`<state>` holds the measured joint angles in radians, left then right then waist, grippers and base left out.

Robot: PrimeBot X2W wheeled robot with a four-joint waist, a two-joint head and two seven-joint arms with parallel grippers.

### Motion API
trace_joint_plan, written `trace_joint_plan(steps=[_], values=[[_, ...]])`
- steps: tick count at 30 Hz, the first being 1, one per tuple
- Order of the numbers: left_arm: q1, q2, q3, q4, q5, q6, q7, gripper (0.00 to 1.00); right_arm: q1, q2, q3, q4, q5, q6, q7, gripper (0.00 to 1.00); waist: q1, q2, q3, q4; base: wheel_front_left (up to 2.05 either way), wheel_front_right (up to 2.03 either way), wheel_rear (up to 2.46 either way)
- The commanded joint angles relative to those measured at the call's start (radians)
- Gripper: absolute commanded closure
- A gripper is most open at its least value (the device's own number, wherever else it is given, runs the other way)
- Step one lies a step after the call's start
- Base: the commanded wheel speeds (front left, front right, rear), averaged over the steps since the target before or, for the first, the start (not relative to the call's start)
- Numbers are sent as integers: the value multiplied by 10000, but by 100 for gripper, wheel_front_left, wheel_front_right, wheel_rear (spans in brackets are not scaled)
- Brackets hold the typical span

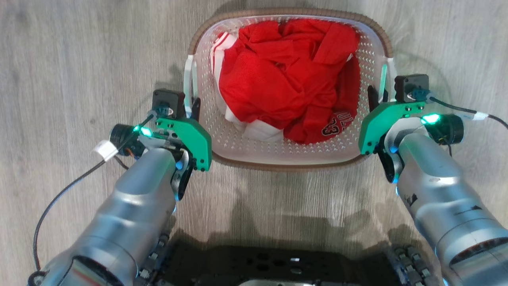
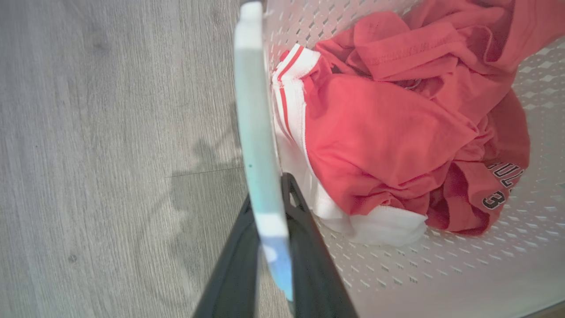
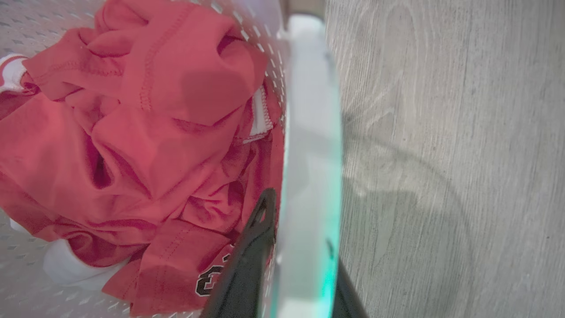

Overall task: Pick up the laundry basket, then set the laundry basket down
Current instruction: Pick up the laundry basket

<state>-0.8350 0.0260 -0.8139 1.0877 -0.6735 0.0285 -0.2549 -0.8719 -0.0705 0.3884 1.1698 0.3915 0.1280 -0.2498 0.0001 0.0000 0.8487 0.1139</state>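
- laundry basket, red clothes inside, lies between my arms over the floor.
- left gripper: jaws narrow, clamped on the basket's left handle.
- right gripper: same on the right handle.
- I judge the grasp done. I can't tell if it's lifted. Set-down remains.

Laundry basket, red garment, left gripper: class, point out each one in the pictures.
laundry basket (image 1: 278,153): head view, perforated near wall.
red garment (image 1: 278,75): head view, middle of the crumpled cloth.
left gripper (image 2: 267,196): left wrist view, midway between fingertips, astride the basket's handle.
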Motion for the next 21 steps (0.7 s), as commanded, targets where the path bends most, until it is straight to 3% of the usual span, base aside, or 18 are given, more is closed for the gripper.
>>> trace_joint_plan(steps=[1, 12, 21], values=[[337, 243, 91, -21, -55, 117, -69, 100, 713, 203, 356, 10, 76, 27, -120, 100, -1, 0, -317, -59, 0, 0, 0], [1349, 243, -158, 447, -661, -16, -69, 100, 1669, 203, 1519, 196, 1473, 27, 430, 100, -1, 0, -2325, -302, 0, 0, 0], [2700, 243, -932, 758, -1683, -391, 511, 100, 2752, 203, 2597, 489, 2568, 27, 1617, 100, -1, 0, -4834, -454, 0, 0, 0]])
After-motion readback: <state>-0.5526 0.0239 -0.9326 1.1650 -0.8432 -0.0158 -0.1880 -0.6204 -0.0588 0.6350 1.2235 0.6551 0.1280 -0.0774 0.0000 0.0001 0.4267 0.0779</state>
